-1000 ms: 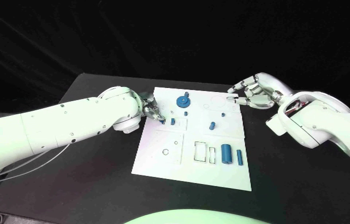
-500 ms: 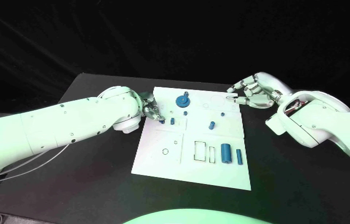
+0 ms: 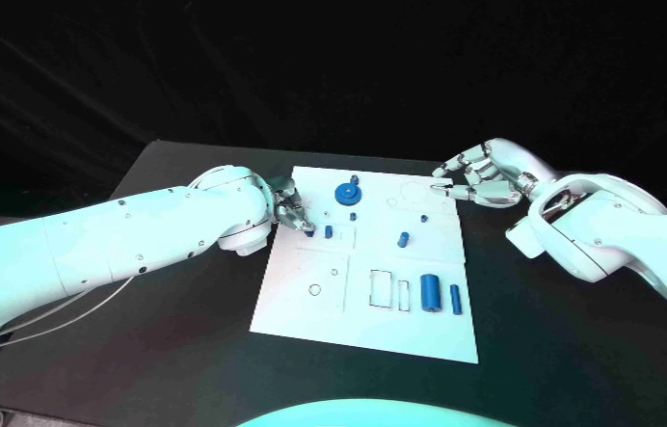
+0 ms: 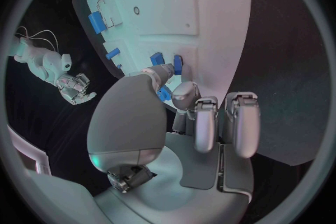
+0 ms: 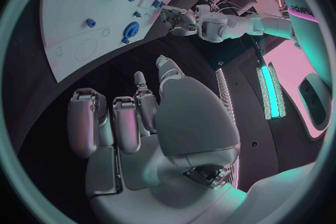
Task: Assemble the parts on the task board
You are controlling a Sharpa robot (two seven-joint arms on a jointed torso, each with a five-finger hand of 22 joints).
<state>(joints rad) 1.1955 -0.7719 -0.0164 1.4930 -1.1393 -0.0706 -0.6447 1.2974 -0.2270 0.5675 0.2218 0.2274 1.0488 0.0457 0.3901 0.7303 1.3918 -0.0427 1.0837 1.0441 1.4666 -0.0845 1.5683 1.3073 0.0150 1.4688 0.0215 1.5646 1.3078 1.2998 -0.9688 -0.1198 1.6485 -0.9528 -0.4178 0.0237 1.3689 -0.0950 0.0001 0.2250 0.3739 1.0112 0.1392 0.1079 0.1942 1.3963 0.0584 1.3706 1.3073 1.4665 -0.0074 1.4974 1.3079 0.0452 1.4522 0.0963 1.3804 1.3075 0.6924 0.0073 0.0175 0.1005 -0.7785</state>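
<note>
The white task board [image 3: 364, 302] lies mid-table. My left hand [image 3: 291, 208] hovers at its left edge, thumb and a finger close together beside two small blue pegs [image 3: 328, 231], which also show past the fingertips [image 4: 177, 63]. A blue bit [image 4: 164, 93] shows between thumb and finger; I cannot tell whether it is pinched or lies behind them. A blue gear [image 3: 348, 193] sits at the far end. A short blue piece [image 3: 403, 238], a blue cylinder [image 3: 433, 293] and a thin blue bar [image 3: 456, 299] lie on the board. My right hand [image 3: 480, 182] hangs at the far right corner, fingers curled, holding nothing.
Outlined slots [image 3: 383, 288] and small round holes [image 3: 317, 288] mark the board's near half. Black table [image 3: 181, 350] surrounds the board on all sides. In the right wrist view the board [image 5: 77, 17] lies beyond my curled fingers [image 5: 119, 123].
My left hand has barely moved. The right hand and the blue pieces have stayed put.
</note>
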